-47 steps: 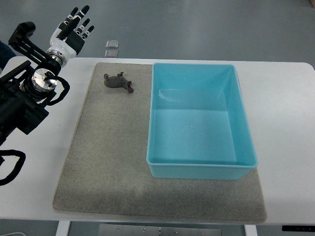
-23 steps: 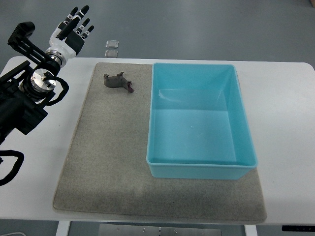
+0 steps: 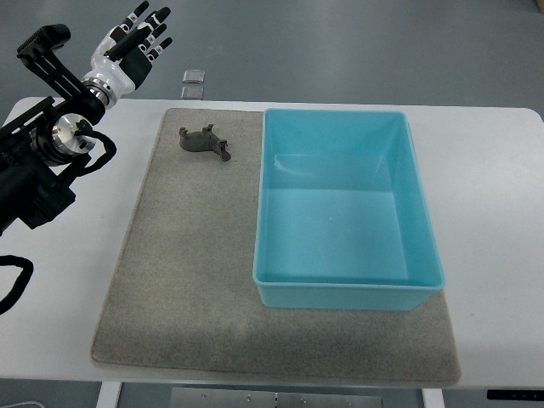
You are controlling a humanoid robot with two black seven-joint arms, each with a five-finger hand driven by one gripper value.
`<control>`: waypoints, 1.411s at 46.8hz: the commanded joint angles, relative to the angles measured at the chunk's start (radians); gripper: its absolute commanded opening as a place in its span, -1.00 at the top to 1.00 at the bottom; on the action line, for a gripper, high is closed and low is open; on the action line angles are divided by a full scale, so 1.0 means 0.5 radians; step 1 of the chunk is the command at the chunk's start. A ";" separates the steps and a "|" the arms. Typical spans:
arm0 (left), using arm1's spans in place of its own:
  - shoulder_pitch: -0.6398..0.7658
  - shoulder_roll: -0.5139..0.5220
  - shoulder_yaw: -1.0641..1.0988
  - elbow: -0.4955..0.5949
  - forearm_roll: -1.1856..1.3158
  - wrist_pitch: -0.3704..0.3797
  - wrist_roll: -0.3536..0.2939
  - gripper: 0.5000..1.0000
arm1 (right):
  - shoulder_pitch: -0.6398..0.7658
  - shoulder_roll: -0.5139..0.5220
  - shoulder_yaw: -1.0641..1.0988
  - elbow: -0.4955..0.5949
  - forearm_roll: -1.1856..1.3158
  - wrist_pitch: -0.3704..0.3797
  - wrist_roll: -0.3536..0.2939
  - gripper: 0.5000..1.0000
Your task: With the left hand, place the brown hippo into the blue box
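1. Brown and small, the hippo (image 3: 204, 143) lies on the grey mat (image 3: 183, 280), near its far edge and just left of the blue box (image 3: 344, 293), not touching it.
2. That box sits on the right part of the mat on the white worktop (image 3: 493, 212), and nothing shows inside it.
3. At the far left corner the left hand (image 3: 129, 47) hovers beyond the worktop's edge, its fingers (image 3: 151, 25) spread and holding nothing, well apart from the hippo.
4. No right hand shows in the top view.
5. By my reckoning the task has hardly begun: the hippo is ungrasped and the box unfilled.
6. What is left is the whole job: bring the hand to the hippo, close on it, lift it over the box's left wall and let go inside.
7. Two small clear squares (image 3: 194, 83) lie on the floor beyond the worktop, apart from the work.
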 commanded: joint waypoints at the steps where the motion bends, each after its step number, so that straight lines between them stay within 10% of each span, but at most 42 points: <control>1: -0.015 0.004 0.000 0.000 0.173 0.003 0.000 -0.98 | 0.000 0.000 0.000 0.000 0.000 0.000 0.000 -0.74; 66: -0.184 0.240 0.521 -0.399 2.661 -0.101 0.015 -0.97 | 0.000 0.000 0.000 0.000 0.000 0.000 0.000 -0.74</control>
